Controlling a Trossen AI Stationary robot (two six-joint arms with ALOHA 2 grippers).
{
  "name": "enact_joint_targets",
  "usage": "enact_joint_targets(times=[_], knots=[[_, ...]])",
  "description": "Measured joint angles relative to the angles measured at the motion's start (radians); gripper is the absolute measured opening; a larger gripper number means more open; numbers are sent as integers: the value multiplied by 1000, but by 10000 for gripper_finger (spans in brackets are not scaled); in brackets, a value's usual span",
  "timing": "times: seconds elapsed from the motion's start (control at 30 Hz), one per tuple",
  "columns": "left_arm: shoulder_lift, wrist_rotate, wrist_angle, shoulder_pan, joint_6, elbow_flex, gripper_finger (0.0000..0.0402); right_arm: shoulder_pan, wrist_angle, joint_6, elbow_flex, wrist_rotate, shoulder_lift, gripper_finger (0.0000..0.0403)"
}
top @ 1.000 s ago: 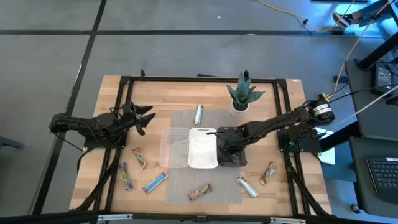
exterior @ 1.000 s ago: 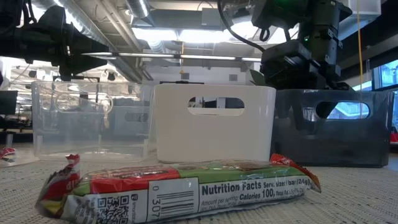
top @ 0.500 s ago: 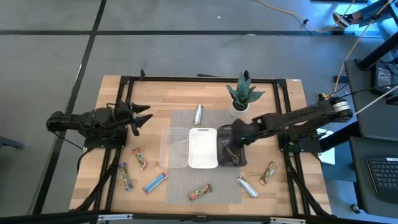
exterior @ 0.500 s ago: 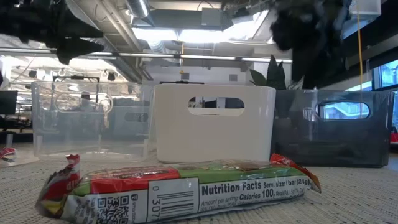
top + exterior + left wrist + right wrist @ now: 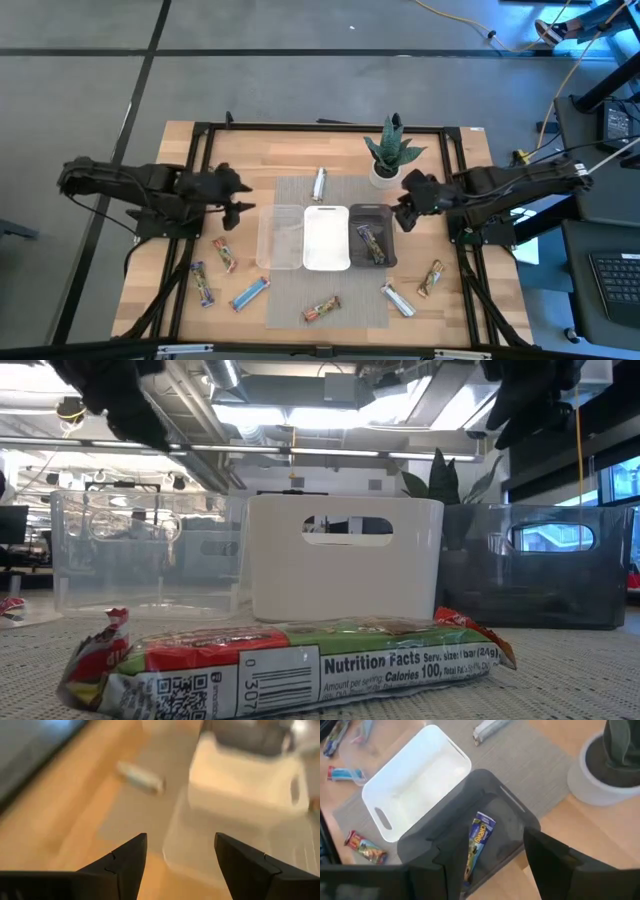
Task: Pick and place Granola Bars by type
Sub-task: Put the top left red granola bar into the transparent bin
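Note:
My right gripper (image 5: 403,208) is open and empty, above the right edge of the dark grey bin (image 5: 386,236). A blue-purple bar (image 5: 479,840) lies flat on that bin's floor. My left gripper (image 5: 243,202) is open and empty, above the wood just left of the clear bin (image 5: 281,237). The other bars lie flat on the table: a silver one (image 5: 320,183) at the far side, a red-brown one (image 5: 225,255), a purple-green one (image 5: 203,285), a blue one (image 5: 250,293), a red-green one (image 5: 322,309), a silver one (image 5: 398,299) and an orange one (image 5: 431,278).
The clear bin, the white bin (image 5: 325,238) and the dark grey bin stand side by side on a grey mat (image 5: 300,190). A potted green plant (image 5: 388,155) stands behind the dark bin, close to my right arm. A black frame (image 5: 190,150) runs around the table.
My right gripper has risen from over the dark grey bin and drawn back toward the table's right edge; the blue-purple bar stays on the bin's floor. My left gripper has swung a little toward the near edge and the clear bin.

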Motion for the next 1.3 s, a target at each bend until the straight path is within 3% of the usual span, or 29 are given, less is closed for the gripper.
enact_joint_targets(times=[0.13,0.27,0.47,0.63,1.03,1.3], knots=[[168,42,-312,-17,-247,160,226,-1,0,-68,0,0,-5,191],[287,79,-577,-50,-572,241,226,-1,0,-138,0,1,-1,191],[370,193,-628,-119,-1061,236,226,-1,1,-205,-1,1,-2,191],[428,212,-627,-202,-1399,236,226,0,1,-255,-1,-1,-2,191],[614,254,-613,-459,-1931,234,226,0,1,-384,-1,-11,-1,191],[785,303,-559,-484,-1954,234,226,0,1,-415,-1,-11,-1,191]])
